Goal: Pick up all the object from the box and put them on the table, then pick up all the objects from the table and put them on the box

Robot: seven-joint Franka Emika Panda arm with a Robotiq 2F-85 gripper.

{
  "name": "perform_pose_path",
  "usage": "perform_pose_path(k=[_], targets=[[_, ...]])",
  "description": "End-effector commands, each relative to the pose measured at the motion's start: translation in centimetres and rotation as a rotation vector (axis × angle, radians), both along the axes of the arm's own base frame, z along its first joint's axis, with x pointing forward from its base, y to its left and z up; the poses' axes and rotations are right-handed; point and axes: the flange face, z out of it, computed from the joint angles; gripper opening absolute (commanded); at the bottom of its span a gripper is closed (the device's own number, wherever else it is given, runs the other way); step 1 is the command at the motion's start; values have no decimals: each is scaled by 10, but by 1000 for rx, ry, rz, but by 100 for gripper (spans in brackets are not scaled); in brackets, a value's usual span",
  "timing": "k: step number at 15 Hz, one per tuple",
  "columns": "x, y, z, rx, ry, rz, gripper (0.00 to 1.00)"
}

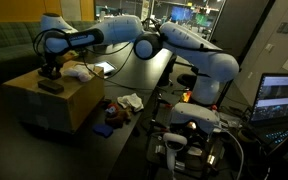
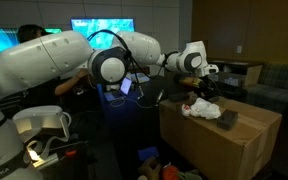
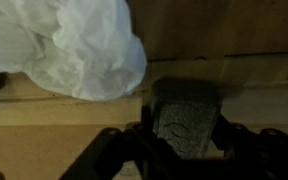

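A long table [image 1: 144,80] with a glossy black top carries a large tan cardboard box [image 1: 69,105], matte and stiff-sided. On the box top lies a crumpled white cloth [image 3: 74,45] (soft, light, easy to pinch anywhere). Just beside it sits a dark blocky item [image 3: 184,115], squarish with a rough, speckled face. It is probably rigid and light, and best held across its flat flanks. The gripper [image 1: 50,76] straddles that item with its jaws close to its sides; whether they press it cannot be told.
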Motion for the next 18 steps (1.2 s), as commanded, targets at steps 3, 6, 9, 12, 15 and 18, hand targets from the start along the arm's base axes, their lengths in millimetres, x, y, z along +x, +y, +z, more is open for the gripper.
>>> perform_pose_path(k=[3, 6, 9, 12, 15, 18], targets=[[1, 17, 22, 40, -14, 41, 31], [-1, 32, 44, 24, -38, 49, 31], [-2, 41, 70, 1, -77, 32, 31], [-5, 38, 95, -40, -78, -6, 31], [-17, 26, 116, -92, 6, -18, 31], [-33, 10, 132, -120, 108, -42, 31]])
